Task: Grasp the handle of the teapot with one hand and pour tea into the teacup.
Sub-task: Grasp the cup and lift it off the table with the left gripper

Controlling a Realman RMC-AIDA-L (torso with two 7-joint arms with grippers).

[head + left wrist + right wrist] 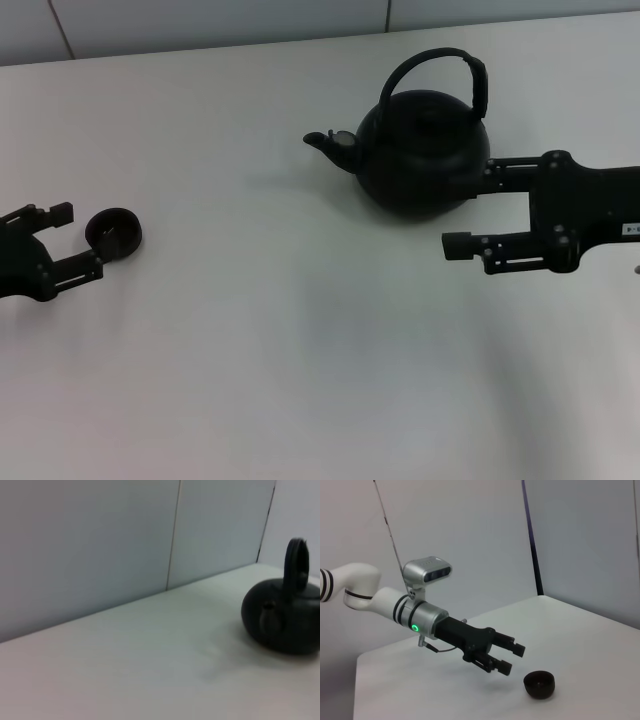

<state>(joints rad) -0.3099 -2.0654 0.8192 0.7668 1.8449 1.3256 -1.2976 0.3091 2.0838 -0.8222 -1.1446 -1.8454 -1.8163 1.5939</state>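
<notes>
The matte-black teapot point(420, 150) stands on the white table at the back right, its spout point(325, 140) pointing left. The handle point(440, 58) arches upright over it, held by nothing. My right gripper point(472, 208) is open, high beside the pot's right side, one finger by the body and the other in front of it. The teapot also shows in the left wrist view point(282, 620). The tiny dark teacup point(113, 232) sits at the far left. My left gripper point(72, 240) is open, its fingertips just short of the cup. The right wrist view shows that gripper point(512, 659) apart from the teacup point(539, 684).
The white table point(300, 350) stretches between cup and pot with nothing else on it. A pale panelled wall point(100, 545) runs along the table's far edge. The left arm point(380, 600) is white with a black gripper.
</notes>
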